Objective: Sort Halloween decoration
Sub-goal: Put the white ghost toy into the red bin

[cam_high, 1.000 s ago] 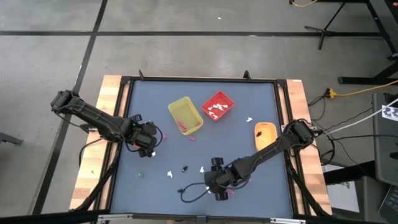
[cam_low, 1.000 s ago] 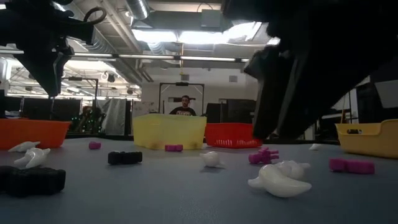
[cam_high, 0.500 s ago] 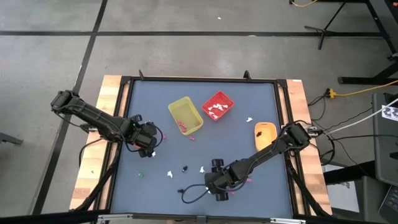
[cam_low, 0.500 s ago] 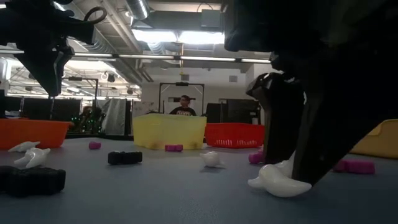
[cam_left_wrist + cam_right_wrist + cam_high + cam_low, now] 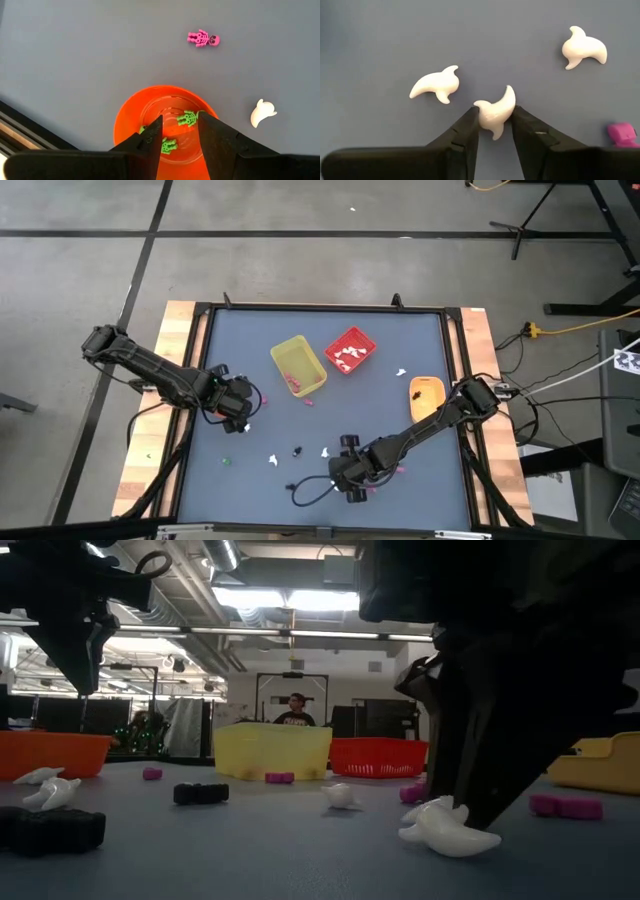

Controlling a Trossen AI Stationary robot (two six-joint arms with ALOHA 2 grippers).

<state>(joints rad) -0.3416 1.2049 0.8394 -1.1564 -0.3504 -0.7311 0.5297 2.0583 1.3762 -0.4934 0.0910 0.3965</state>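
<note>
From above, I count two square bins near the table's middle: a yellow bin point(image 5: 298, 365) with pink pieces inside and a red bin point(image 5: 350, 349) holding white ones, plus an orange tray point(image 5: 426, 395) toward the right edge with one dark trinket in it. My left gripper point(image 5: 238, 408) hangs over the table's left part, and my right gripper point(image 5: 352, 479) is low near the front edge, among a few scattered trinkets I cannot count well from here. At table level I see one white ghost point(image 5: 447, 831) just by the right arm's dark fingers, another white piece point(image 5: 340, 795) farther back, two black trinkets point(image 5: 200, 793) on the left, and several magenta ones, including one point(image 5: 566, 806) at the right; a person stands in the room beyond the bins. Through the left wrist camera, my fingers stand parted and empty over an orange bowl point(image 5: 131, 117) containing at least three green skeletons point(image 5: 187, 118); one pink skeleton point(image 5: 203, 38) and one white ghost point(image 5: 262, 112) lie on the mat outside it. Through the right wrist camera I count three white ghosts: my jaws are pinched on the middle ghost point(image 5: 495, 110), with one free ghost point(image 5: 436, 84) beside it and another point(image 5: 583, 48) farther off.
</note>
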